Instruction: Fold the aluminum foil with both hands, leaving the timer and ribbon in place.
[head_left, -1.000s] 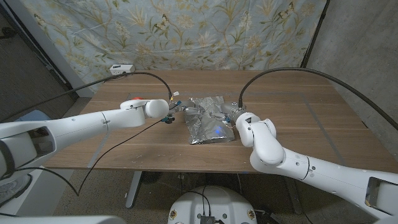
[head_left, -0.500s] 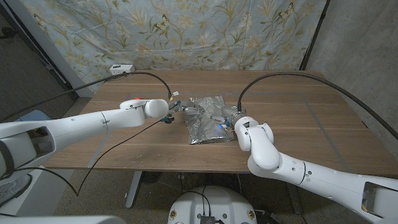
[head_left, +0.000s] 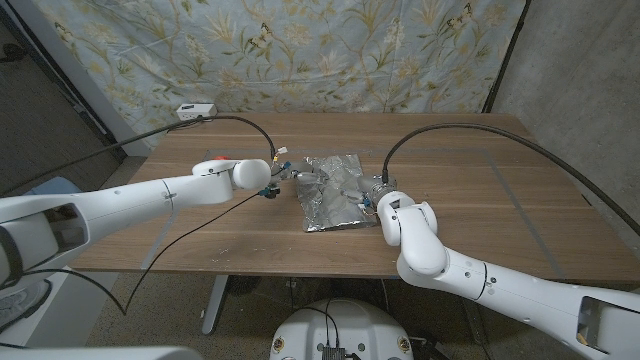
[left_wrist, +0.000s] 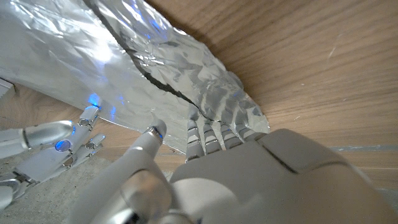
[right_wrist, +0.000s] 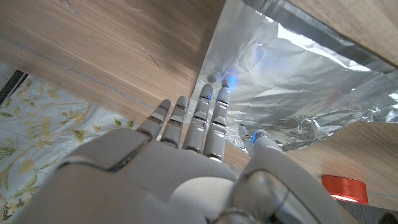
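The crinkled aluminum foil (head_left: 330, 190) lies at the table's middle. My left hand (head_left: 283, 180) is at its left edge. In the left wrist view its fingers (left_wrist: 211, 132) reach under a lifted, crumpled edge of the foil (left_wrist: 155, 62), with the thumb apart beside it. My right hand (head_left: 368, 199) is at the foil's right edge. Its straight fingers (right_wrist: 208, 115) touch the edge of the foil (right_wrist: 292, 81) and hold nothing. The red ribbon roll (head_left: 217, 159) peeks from behind my left forearm and is also in the right wrist view (right_wrist: 345, 186). The white timer (head_left: 195, 110) sits at the far left corner.
Bare wooden table (head_left: 480, 180) spreads to the right of the foil and in front of it. A flowered cloth (head_left: 300, 50) hangs behind the table. Black cables arc over both arms. My right hand (left_wrist: 56, 143) is across the foil in the left wrist view.
My right arm has moved only slightly, keeping the hand against the foil's right edge. The left hand and the foil have stayed put.
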